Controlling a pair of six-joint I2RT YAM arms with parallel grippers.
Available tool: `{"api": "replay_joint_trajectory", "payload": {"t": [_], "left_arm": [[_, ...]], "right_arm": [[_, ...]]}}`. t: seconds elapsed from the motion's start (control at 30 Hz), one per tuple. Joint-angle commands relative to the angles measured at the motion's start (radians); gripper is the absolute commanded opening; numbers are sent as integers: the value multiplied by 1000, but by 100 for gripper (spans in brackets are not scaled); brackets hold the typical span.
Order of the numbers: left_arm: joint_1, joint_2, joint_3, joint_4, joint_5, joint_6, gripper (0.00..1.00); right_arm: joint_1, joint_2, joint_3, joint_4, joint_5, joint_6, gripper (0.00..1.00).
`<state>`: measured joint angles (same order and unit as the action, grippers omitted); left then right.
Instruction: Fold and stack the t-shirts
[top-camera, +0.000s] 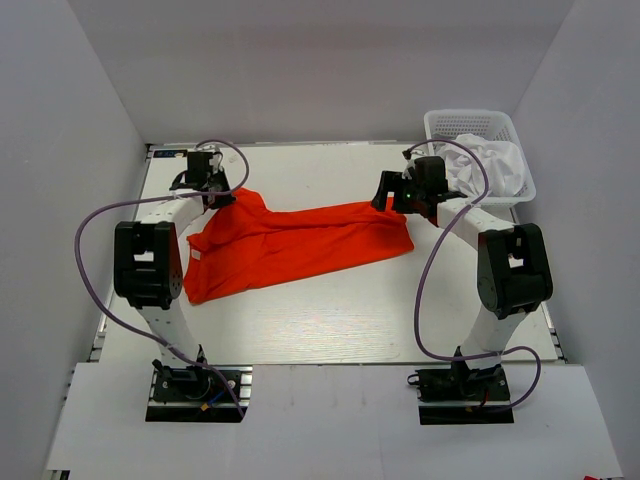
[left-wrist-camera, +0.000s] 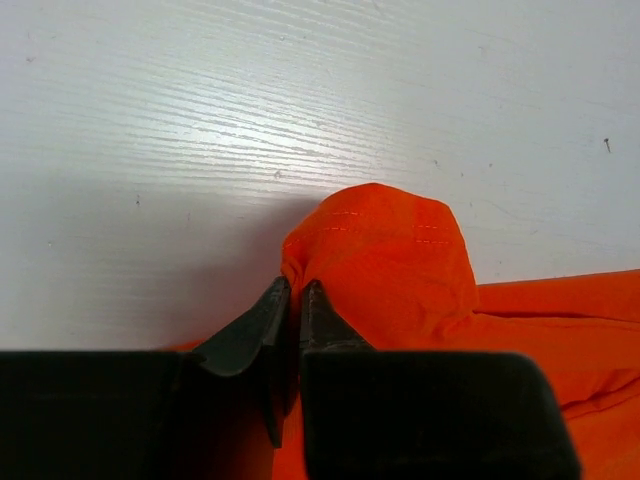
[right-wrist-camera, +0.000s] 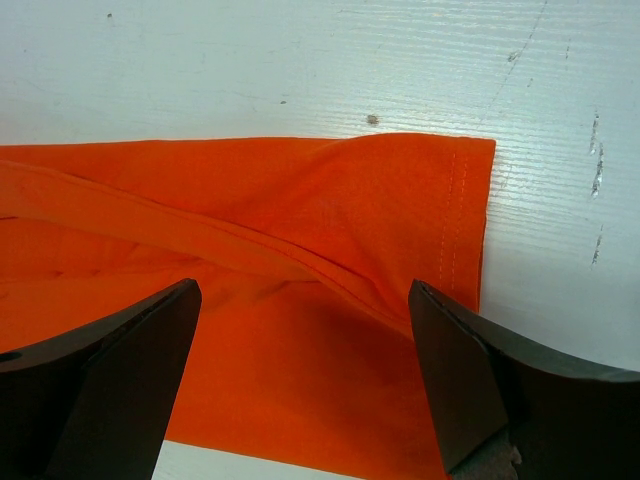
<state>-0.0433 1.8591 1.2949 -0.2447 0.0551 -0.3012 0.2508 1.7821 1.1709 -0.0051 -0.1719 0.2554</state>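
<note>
The orange-red t-shirt (top-camera: 290, 245) lies spread and creased across the middle of the white table. My left gripper (top-camera: 212, 192) is at its far left corner, shut on a pinched fold of the orange cloth (left-wrist-camera: 385, 255). My right gripper (top-camera: 392, 203) hovers over the shirt's far right corner, jaws wide open and empty, with the hemmed edge (right-wrist-camera: 465, 220) between the fingertips. The white t-shirt (top-camera: 490, 160) lies bunched in the basket at the far right.
A white plastic lattice basket (top-camera: 470, 122) stands at the table's far right corner, just behind my right arm. Purple cables loop from both arms. Grey walls close in the table on three sides.
</note>
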Motion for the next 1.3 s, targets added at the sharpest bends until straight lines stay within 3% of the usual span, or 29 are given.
{"api": "replay_joint_trajectory", "payload": {"t": [0.0, 0.2, 0.37, 0.4, 0.5, 0.63, 0.8, 0.93, 0.97, 1.07, 1.27], "left_arm": [[-3, -11, 41, 33, 2, 56, 19], [-3, 47, 59, 81, 23, 77, 19], [-3, 83, 69, 114, 32, 86, 48], [-3, 100, 78, 128, 32, 86, 64], [-3, 161, 131, 105, -11, 77, 76], [-3, 245, 230, 47, -49, 77, 76], [-3, 276, 241, 33, -93, 57, 64], [-3, 285, 251, 24, -80, 57, 33], [-3, 272, 251, 24, -80, 57, 19], [-3, 255, 230, 64, -66, 57, 0], [-3, 207, 265, 117, -37, 122, 0]], "right_arm": [[-2, 3, 45, 7, -12, -5, 90], [-2, 13, 49, -27, -15, -2, 90], [-1, 13, 53, -32, -6, -4, 90], [-1, 14, 55, -30, -8, -2, 90], [-1, 17, 58, -35, -6, -2, 90], [-4, 20, 64, -45, 5, -7, 90], [-5, 23, 73, -58, 6, -12, 90], [-4, 26, 78, -61, 8, -12, 90], [-4, 27, 78, -59, 8, -11, 90], [-1, 31, 79, -62, 0, -15, 90], [-1, 25, 75, -61, 3, -18, 90]]}}
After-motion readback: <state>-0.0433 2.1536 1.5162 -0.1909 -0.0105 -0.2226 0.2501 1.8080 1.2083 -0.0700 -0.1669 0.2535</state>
